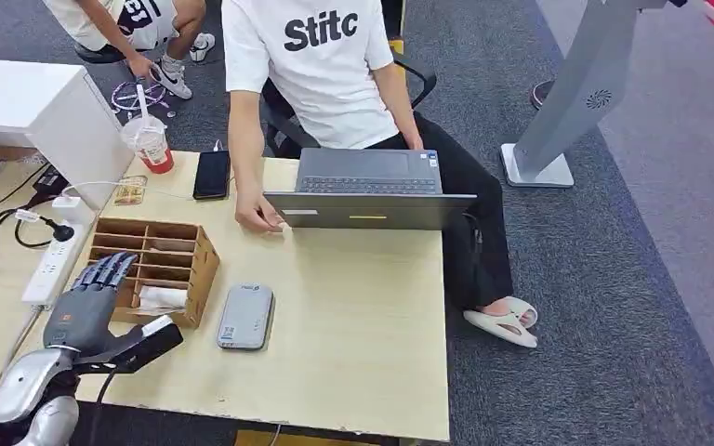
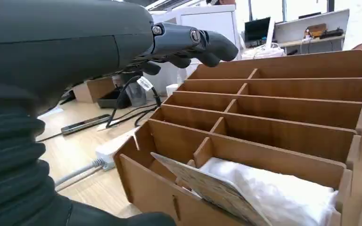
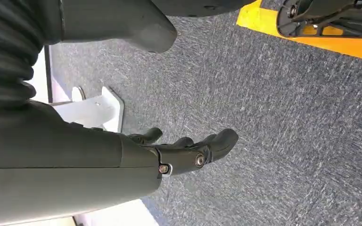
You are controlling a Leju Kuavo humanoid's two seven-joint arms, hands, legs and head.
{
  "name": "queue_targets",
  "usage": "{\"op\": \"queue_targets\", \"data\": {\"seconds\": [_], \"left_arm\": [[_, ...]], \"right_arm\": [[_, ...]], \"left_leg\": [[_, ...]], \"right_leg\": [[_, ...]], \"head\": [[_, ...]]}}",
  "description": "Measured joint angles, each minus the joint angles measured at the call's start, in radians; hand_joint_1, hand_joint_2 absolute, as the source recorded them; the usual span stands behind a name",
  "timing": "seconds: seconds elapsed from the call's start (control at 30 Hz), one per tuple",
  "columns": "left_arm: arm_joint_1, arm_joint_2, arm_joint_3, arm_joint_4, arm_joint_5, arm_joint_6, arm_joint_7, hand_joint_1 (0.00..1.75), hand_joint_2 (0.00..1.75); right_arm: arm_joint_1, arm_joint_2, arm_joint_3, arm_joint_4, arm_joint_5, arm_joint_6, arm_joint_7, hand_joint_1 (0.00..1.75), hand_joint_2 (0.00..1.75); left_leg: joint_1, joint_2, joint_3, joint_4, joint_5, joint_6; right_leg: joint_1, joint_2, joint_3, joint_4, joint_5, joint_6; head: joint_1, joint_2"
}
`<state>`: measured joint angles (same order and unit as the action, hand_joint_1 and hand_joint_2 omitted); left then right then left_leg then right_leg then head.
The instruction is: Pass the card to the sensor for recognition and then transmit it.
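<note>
A wooden divided box (image 1: 200,265) stands on the table's left side. In its nearest compartment a patterned card (image 2: 207,186) leans against the front wall, next to white crumpled material (image 2: 283,193). My left hand (image 1: 93,299) hovers over the box's left end with fingers (image 2: 188,40) stretched out above the compartments, thumb toward the table, holding nothing. The grey sensor pad (image 1: 245,316) lies flat just right of the box. My right hand (image 3: 188,150) hangs over grey carpet, fingers loosely extended and empty.
A person sits behind an open laptop (image 1: 372,186), one hand (image 1: 260,214) resting on the table beside it. A black phone (image 1: 211,174), a plastic cup (image 1: 152,144), a power strip (image 1: 51,265) with cables and a white cabinet (image 1: 46,107) stand farther left.
</note>
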<state>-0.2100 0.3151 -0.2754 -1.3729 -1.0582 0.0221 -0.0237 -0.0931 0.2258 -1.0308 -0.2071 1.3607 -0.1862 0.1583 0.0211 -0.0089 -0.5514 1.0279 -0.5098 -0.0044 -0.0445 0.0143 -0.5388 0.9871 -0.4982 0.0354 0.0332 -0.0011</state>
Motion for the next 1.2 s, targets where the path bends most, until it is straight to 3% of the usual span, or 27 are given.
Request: {"op": "queue_targets", "data": {"seconds": [0.03, 0.07, 0.13, 0.17, 0.2, 0.23, 1.2], "left_arm": [[-0.003, -0.002, -0.002, 0.005, 0.000, 0.000, 0.000, 0.44, 1.75], [-0.004, -0.003, -0.003, 0.008, 0.000, 0.000, 0.000, 0.44, 1.75], [-0.007, -0.005, -0.006, 0.013, 0.000, 0.000, 0.000, 0.61, 1.75], [-0.011, -0.008, -0.010, 0.019, 0.000, 0.000, -0.004, 1.08, 1.75], [-0.013, -0.009, -0.012, 0.022, 0.000, 0.000, -0.007, 1.26, 1.75], [-0.015, -0.011, -0.018, 0.026, 0.000, 0.001, -0.010, 1.57, 1.75], [-0.020, -0.013, -0.048, 0.031, 0.006, 0.001, -0.013, 1.69, 1.75]], "right_arm": [[0.000, 0.000, 0.000, 0.000, 0.000, 0.000, 0.000, 0.00, 1.75], [0.000, 0.000, 0.000, 0.000, 0.000, -0.001, 0.000, 0.00, 1.75], [0.000, 0.000, 0.000, 0.000, 0.001, -0.001, 0.000, 0.00, 1.75], [0.000, 0.000, 0.000, 0.000, 0.001, -0.001, 0.003, 0.00, 1.75], [0.000, 0.000, 0.000, 0.000, 0.001, -0.002, 0.003, 0.00, 1.75], [0.000, 0.000, 0.000, 0.000, 0.001, -0.002, 0.003, 0.00, 1.75], [0.000, 0.000, 0.000, 0.000, 0.000, -0.001, 0.003, 0.00, 1.75]], "left_leg": [[0.000, 0.000, 0.000, 0.000, 0.000, 0.000], [0.000, 0.000, 0.000, 0.000, 0.000, 0.000], [0.000, 0.000, 0.000, 0.000, 0.000, 0.000], [0.000, 0.000, 0.000, 0.000, 0.000, 0.000], [0.000, 0.000, 0.000, 0.000, 0.000, 0.000], [0.000, 0.000, 0.000, 0.000, 0.000, 0.000], [0.000, 0.000, 0.000, 0.000, 0.000, 0.000]], "right_leg": [[0.000, 0.000, 0.000, 0.000, 0.000, 0.000], [0.000, 0.000, 0.000, 0.000, 0.000, 0.000], [0.000, 0.000, 0.000, 0.000, 0.000, 0.000], [0.000, 0.000, 0.000, 0.000, 0.000, 0.000], [0.000, 0.000, 0.000, 0.000, 0.000, 0.000], [0.000, 0.000, 0.000, 0.000, 0.000, 0.000], [0.000, 0.000, 0.000, 0.000, 0.000, 0.000]], "head": [[0.000, 0.000], [0.000, 0.000], [0.000, 0.000], [0.000, 0.000], [0.000, 0.000], [0.000, 0.000], [0.000, 0.000]]}}
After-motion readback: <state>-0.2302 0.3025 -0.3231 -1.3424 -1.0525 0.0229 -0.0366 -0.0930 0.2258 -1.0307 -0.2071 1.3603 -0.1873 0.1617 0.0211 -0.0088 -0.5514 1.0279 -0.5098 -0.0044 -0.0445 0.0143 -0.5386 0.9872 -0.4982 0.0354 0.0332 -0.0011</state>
